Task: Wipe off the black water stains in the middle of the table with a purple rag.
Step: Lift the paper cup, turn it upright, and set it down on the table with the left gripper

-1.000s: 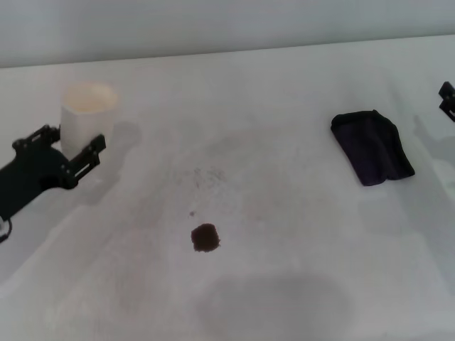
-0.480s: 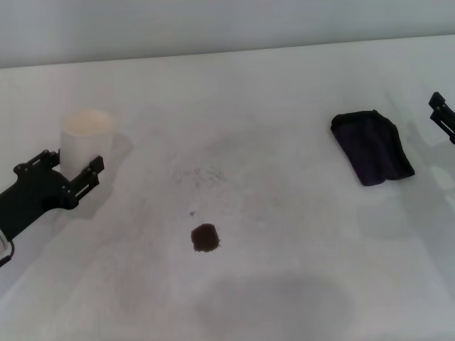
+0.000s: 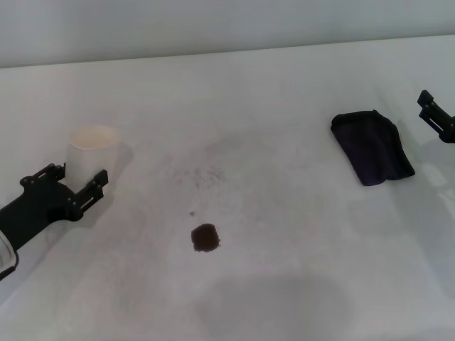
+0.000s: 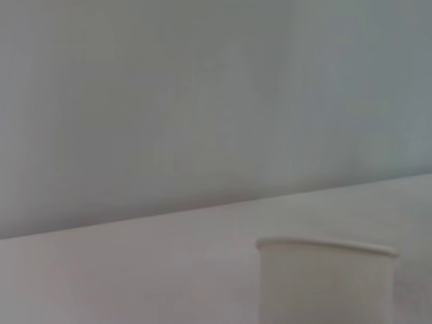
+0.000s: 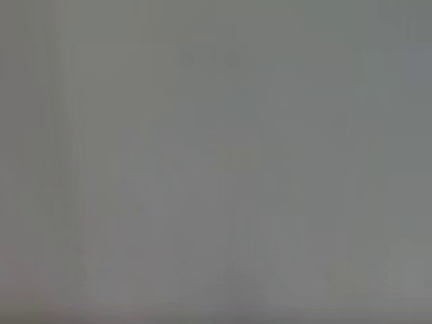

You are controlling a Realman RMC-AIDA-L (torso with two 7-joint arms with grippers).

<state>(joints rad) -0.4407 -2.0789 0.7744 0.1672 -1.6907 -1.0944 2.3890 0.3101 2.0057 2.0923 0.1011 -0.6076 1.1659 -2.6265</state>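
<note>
Purple rag (image 3: pixel 371 147) is lying untouched at the counter's (image 3: pixel 284 92) right — the right hand (image 3: pixel 434 115), open, is being edged closer. Left hand (image 3: pixel 67 188), gripping the cup, is being lowered; stain (image 3: pixel 205 237) unwiped.

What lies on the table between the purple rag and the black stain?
In the head view, nothing stands between the purple rag and the black stain: only bare table with faint grey smudges.

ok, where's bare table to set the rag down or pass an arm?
Bare: between black water stains and purple rag; also the far strip of table toward the wall. Crowded: left gripper flanks the paper cup; right gripper beside the rag.
</note>
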